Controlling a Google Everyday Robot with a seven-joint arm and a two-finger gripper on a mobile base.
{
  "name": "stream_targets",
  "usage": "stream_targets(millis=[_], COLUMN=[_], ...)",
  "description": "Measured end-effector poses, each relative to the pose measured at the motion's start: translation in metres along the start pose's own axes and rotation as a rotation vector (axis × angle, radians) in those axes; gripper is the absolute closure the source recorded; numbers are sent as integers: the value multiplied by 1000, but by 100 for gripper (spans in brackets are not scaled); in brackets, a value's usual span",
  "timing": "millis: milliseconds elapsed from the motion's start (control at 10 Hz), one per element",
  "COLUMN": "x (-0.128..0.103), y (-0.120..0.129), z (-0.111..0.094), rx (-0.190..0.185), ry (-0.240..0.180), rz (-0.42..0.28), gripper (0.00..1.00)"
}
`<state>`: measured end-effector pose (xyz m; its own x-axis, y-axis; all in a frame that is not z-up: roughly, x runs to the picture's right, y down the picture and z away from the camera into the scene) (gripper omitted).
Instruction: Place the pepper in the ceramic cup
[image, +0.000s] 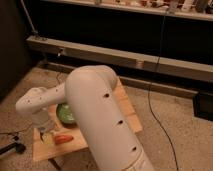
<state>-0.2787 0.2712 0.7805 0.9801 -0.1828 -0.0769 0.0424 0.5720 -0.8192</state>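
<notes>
The red-orange pepper (63, 138) lies on its side near the front left of the small wooden table (127, 112). Just left of it stands a pale off-white shape (48, 141) that looks like the ceramic cup, partly covered by my wrist. My white arm bends down from its elbow (31, 103), and my gripper (45, 131) hangs over the table's left end, right above that cup and a little left of the pepper. The gripper is open and holds nothing.
A green bowl (65, 114) sits on the table behind the pepper, half hidden by my big white upper arm (102, 120). A black cable (159, 107) runs down across the speckled floor on the right. A dark wall with a grey ledge (125, 60) stands behind.
</notes>
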Motion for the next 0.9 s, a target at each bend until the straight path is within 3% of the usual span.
stream_targets(millis=[600,700,900], x=[-19,-18,-14], y=[-17,-21,-24], z=[18,21,28], rx=[61,75,92], ry=[23,26,31], rz=[-14,-9,1], gripper=[35,40,58])
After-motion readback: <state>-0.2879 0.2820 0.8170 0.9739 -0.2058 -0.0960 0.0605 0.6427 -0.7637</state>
